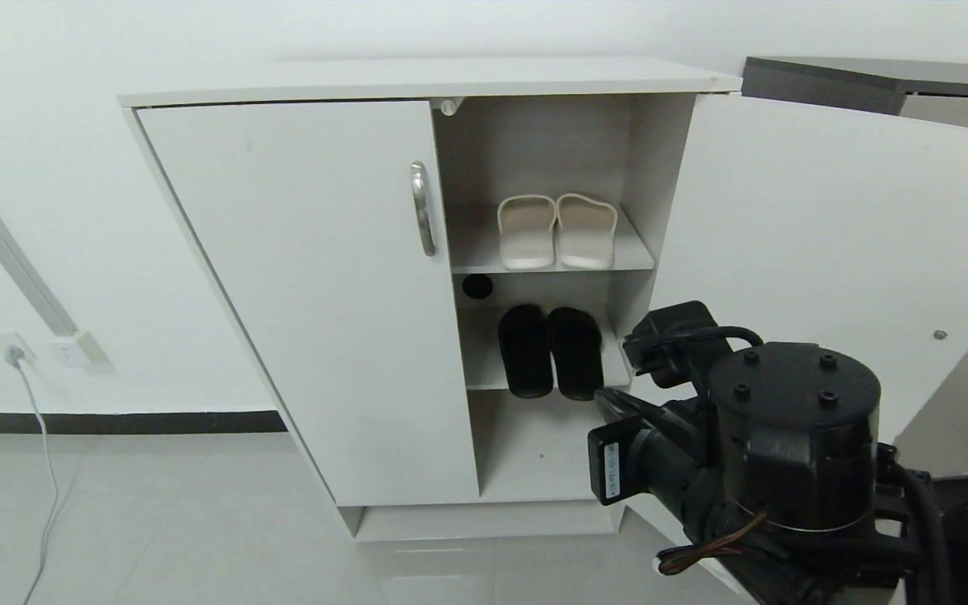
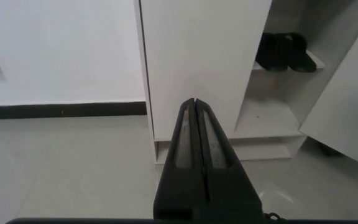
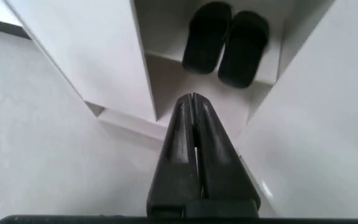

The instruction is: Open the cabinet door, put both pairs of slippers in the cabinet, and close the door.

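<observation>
Pale tiled floor (image 1: 156, 521) ran up to a white wall, with the cabinet (image 1: 417, 80) standing against it. Its shut door (image 1: 299, 294) covered one half. The open door (image 1: 828, 252) stood swung wide on the right gripper's (image 3: 193, 99) outer side, close beside it. Both grippers had their fingers pressed together, holding nothing. The left gripper (image 2: 194, 102) hung low, farther back over the floor, facing the shut door.

Ahead of the right fingertips and a little above lay the black slippers (image 1: 549, 350) on the middle shelf. The white slippers (image 1: 557, 231) sat higher, on the upper shelf.

With both pairs stowed, closing the door looked like the remaining step. The right arm stood inside the door's sweep, so it would probably need to draw back clear first. It could then reach round the free edge and push on the outer face with a flat, steady press.

Room behind the door seemed tight, since a grey unit (image 1: 870, 84) stood close there. Open floor lay on the gripper's inner side.
</observation>
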Available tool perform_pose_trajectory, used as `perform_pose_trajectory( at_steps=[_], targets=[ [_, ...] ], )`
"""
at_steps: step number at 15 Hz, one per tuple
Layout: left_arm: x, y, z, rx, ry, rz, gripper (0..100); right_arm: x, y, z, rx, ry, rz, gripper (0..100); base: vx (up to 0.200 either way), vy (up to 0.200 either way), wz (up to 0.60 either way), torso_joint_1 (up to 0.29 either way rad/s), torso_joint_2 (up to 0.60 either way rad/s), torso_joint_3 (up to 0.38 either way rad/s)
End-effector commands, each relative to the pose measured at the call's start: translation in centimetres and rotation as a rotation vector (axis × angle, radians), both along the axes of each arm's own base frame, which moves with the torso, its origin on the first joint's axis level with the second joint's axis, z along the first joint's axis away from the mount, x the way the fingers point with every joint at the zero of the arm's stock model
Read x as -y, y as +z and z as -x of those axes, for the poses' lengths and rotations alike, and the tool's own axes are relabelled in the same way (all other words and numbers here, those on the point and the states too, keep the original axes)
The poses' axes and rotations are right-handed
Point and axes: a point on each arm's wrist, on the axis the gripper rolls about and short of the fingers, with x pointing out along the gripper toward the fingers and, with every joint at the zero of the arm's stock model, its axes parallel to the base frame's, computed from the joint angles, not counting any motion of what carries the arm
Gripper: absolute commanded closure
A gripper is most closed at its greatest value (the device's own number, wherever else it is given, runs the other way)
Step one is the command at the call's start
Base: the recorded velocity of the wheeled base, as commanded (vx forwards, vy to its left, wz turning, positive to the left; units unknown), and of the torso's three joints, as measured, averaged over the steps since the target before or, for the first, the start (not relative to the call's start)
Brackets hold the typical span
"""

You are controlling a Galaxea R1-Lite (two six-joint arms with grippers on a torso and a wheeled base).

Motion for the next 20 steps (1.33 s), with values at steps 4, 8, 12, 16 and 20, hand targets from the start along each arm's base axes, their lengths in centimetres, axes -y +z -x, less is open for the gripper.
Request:
perform_pose_trajectory(
  at_steps=[4,8,12,16,20],
  targets=[
    [0.00,0.01,-0.01,-0.001,0.002,0.001,100,-0.18,-0.61,-0.20,-0.012,-0.002,0.017,100,-0.050,0.000,0.00,0.001,0.00,0.001],
    [0.00,0.01,-0.01,-0.001,0.002,0.001,100,-0.21,-0.66,-0.21,-0.012,-0.002,0.020,100,0.000,0.000,0.00,0.000,0.00,0.000],
    [-0.01,0.01,-0.01,-0.001,0.004,0.001,100,-0.32,-0.89,-0.29,-0.016,-0.002,0.025,100,0.000,0.000,0.00,0.000,0.00,0.000],
    [-0.01,0.01,-0.01,-0.001,0.004,0.001,100,-0.28,-1.11,-0.26,-0.021,-0.002,0.034,100,0.000,0.000,0.00,-0.002,-0.09,-0.099],
    [-0.01,0.01,-0.01,-0.001,0.004,0.001,100,-0.26,-1.05,-0.25,-0.019,-0.002,0.031,100,0.000,0.000,0.00,0.029,-0.33,-0.364]
  ],
)
